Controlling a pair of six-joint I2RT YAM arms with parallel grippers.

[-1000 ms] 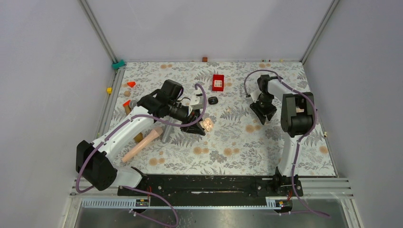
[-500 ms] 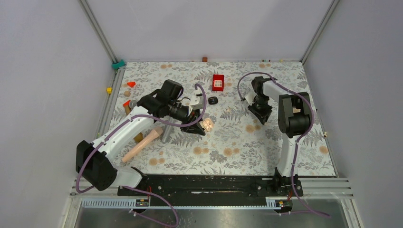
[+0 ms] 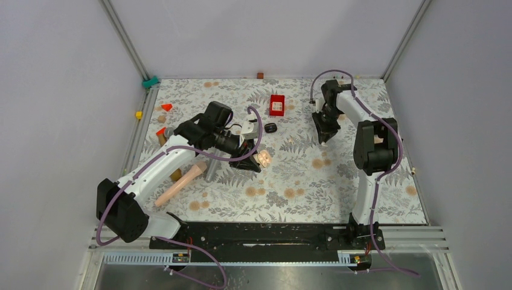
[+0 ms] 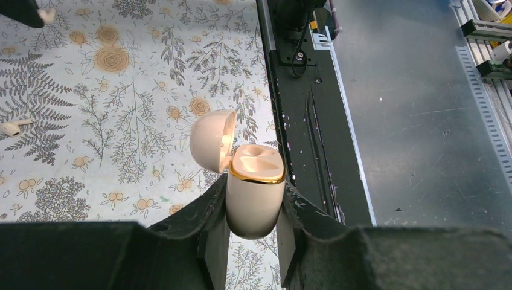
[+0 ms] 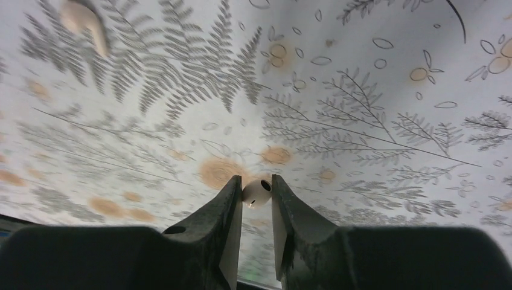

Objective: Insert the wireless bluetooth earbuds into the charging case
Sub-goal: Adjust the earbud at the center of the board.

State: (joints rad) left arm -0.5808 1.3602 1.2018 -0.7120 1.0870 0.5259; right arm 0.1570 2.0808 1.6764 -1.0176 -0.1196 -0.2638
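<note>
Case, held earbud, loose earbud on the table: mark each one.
case [image 4: 253, 202]: left wrist view, on its body below the gold rim.
held earbud [image 5: 258, 192]: right wrist view, on its rounded head.
loose earbud [image 4: 8, 128]: left wrist view, on its head, at the left edge.

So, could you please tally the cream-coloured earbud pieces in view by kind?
Earbuds: 2, the held earbud in the right pincer and the loose earbud on the table
Charging case: 1, open, in the left pincer
Total: 3
</note>
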